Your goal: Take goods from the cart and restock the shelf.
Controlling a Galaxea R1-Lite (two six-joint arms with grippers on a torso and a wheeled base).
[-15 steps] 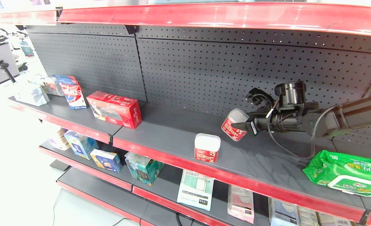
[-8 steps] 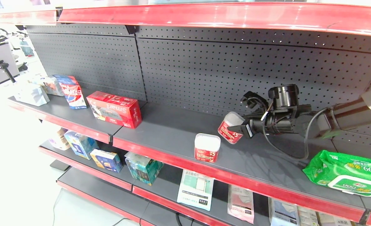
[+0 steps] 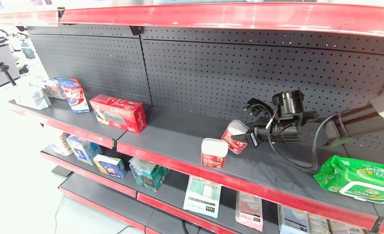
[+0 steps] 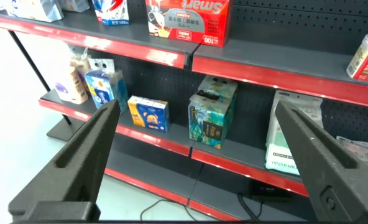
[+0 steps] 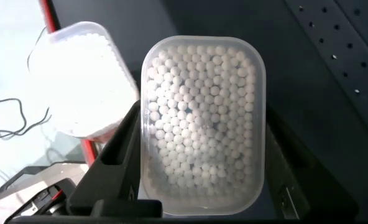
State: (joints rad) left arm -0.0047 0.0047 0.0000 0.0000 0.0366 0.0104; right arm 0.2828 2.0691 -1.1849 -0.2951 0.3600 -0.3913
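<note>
A dark grey metal shelf board with a red front lip (image 3: 179, 130) spans the aisle at mid height, with more red-lipped tiers beneath it. Nearest, the left gripper (image 4: 196, 109) hangs before the lower tiers, its two dark fingers spread wide with nothing between them. Beyond them a teal patterned carton (image 4: 212, 118) and a small blue-and-yellow box (image 4: 148, 113) stand on a lower tier.

At the board's front edge a small red-labelled plastic tub with a white lid (image 3: 214, 152) stands upright. Well apart to its right, a green soft packet of wipes (image 3: 360, 178) lies flat near the edge.

Just behind and to the right of the upright tub, the right gripper (image 3: 240, 138) clamps a second red-labelled tub full of white swab tips (image 3: 232, 135), one black finger on each long side. This tub is tilted, its white end raised. Whether its lower corner touches the board cannot be told.

Farther left a red rectangular carton (image 3: 118, 113) lies on the board, then a blue-and-red pouch (image 3: 76, 95) stands upright. Black pegboard (image 3: 211, 71) closes the back
</note>
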